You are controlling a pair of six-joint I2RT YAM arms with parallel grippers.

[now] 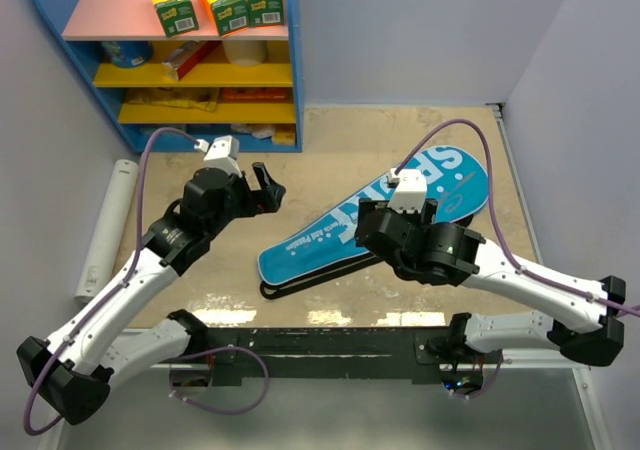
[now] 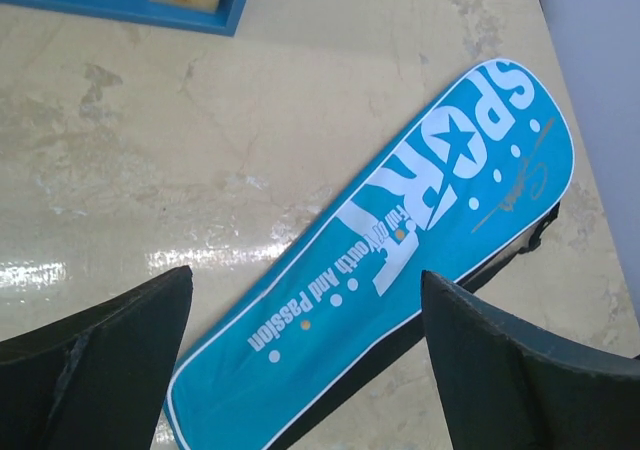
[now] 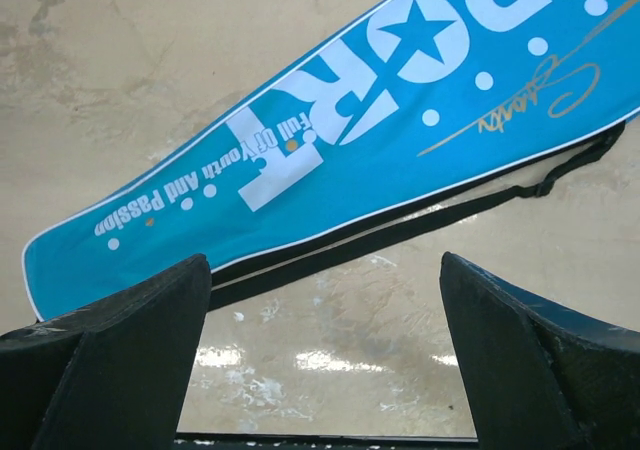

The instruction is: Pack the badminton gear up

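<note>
From above, the blue bag (image 1: 372, 220) lettered "SPORT" lies flat on the desk (image 1: 330, 160). Its long axis runs diagonally, with the narrow handle end toward the middle of the near edge and the broad head toward the far right corner. The right claw (image 1: 385, 240) hangs directly over the bag's narrowing middle. The left claw (image 1: 268, 188) sits off the bag's far-left flank, apart from it and pointing toward it, so the right arm is plainly the nearer. No rackets or shuttlecocks show anywhere, and I cannot tell whether they are inside the bag. A shelf (image 1: 60, 30) holding orange-green boxes (image 1: 222, 0) stands at the far left corner. In the left wrist view, the two dark fingers (image 2: 100, 365) are spread wide with nothing between them. The bag slants between and beyond them, its narrow end closest and its head rising toward the upper right. In the right wrist view, the fingers (image 3: 110, 360) are likewise set far apart and hold nothing. The bag crosses the frame above them with its black strap (image 3: 450, 215) trailing along its near side. Bare desk and the dark near-edge rail (image 3: 320, 440) show between the fingers. Judging from this, any grasp must be made across the diagonal axis, and the right claw has the shorter reach.
</note>
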